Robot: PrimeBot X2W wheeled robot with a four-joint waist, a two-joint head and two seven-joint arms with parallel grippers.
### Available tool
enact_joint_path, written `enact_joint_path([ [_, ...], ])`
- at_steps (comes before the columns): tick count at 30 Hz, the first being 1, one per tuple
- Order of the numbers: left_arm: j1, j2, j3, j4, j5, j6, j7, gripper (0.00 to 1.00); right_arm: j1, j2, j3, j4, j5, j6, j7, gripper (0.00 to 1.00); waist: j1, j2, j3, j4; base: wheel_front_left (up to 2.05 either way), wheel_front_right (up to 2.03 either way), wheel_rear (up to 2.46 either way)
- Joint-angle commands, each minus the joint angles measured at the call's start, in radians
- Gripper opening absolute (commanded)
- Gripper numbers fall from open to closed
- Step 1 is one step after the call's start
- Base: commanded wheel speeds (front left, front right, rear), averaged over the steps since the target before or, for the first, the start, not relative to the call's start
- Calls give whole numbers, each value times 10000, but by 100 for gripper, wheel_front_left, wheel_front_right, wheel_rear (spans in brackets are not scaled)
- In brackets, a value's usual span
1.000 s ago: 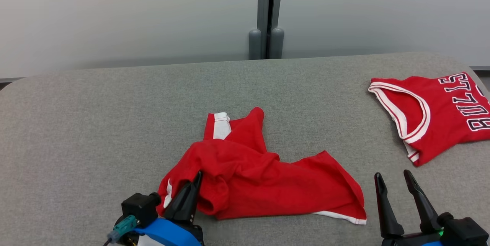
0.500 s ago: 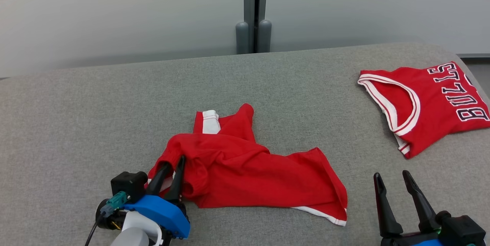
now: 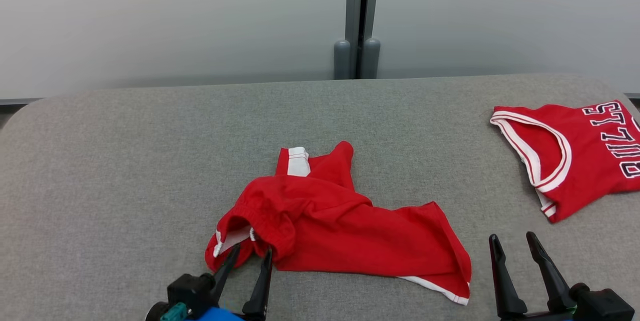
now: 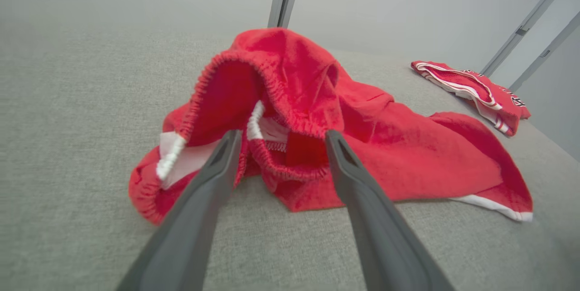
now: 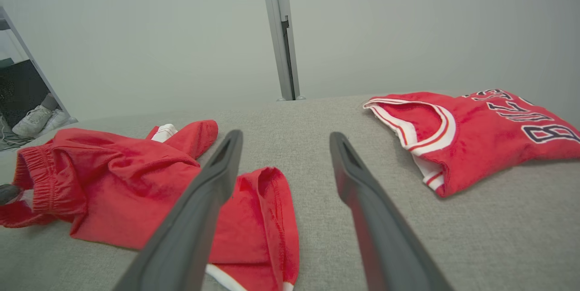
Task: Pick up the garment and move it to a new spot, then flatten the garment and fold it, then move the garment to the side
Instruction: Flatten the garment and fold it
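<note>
The garment, red shorts [image 3: 340, 231] with white trim, lies crumpled in the middle of the grey padded surface [image 3: 125, 161]. Its elastic waistband [image 4: 276, 171] gapes toward me. My left gripper [image 3: 251, 252] is open at the near left end of the shorts, and in the left wrist view [image 4: 282, 134] a fold of waistband lies between its fingertips. My right gripper [image 3: 512, 237] stands open at the lower right, above bare surface just right of the shorts' white-hemmed leg [image 5: 263, 236]; nothing is between its fingers [image 5: 285, 134].
A folded red jersey [image 3: 580, 161] with dark lettering and white-trimmed neckline lies at the far right edge. A pale wall with a grey post [image 3: 357, 21] runs behind the surface. White shoes [image 5: 38, 118] show on the floor at left in the right wrist view.
My left gripper, shut in the waistband folds a second ago, has opened nearly in place. The head camera has shifted. The right gripper has held still.
</note>
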Motion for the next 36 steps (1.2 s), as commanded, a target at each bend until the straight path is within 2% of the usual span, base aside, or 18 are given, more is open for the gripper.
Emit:
enact_joint_path([
  [1, 271, 99, -7, -357, 347, -66, -41, 100, 138, -14, 7, -48, 70, 5, -29, 100, 0, -2, 11, 84, 0, 0, 0],
  [7, 784, 166, -124, -1110, 1095, -66, -39, 100, 104, -14, 34, -41, 75, 5, -29, 100, 0, -2, 31, 195, 0, 0, 0],
  [13, 540, 133, -410, -1049, 1528, -80, -40, 100, -7, -14, 189, 73, 27, 5, -29, 100, 0, -2, 7, 64, 0, 0, 0],
  [27, -868, 260, -591, 1109, 1594, -63, -38, 100, -154, -15, 190, 79, 65, 5, -29, 100, 0, -2, 357, -804, 0, 0, 0],
  [28, -972, 235, -608, 1243, 1570, -62, -38, 87, -160, -15, 190, 74, 81, 5, -29, 100, 0, -2, 371, -830, 0, 0, 0],
  [29, -1083, 219, -608, 1350, 1542, -63, -38, 47, -167, -14, 197, 71, 90, 6, -29, 100, 0, -2, 383, -858, 0, 0, 0],
  [30, -1184, 181, -628, 1475, 1509, -65, -39, 0, -163, -15, 190, 76, 98, 5, -29, 100, 0, -2, 386, -874, 0, 0, 0],
  [36, -1364, -15, -1048, 1176, 1086, -67, -40, 0, 59, -17, 46, 137, 129, 5, -29, 100, 0, -2, 152, -705, 0, 0, 0],
])
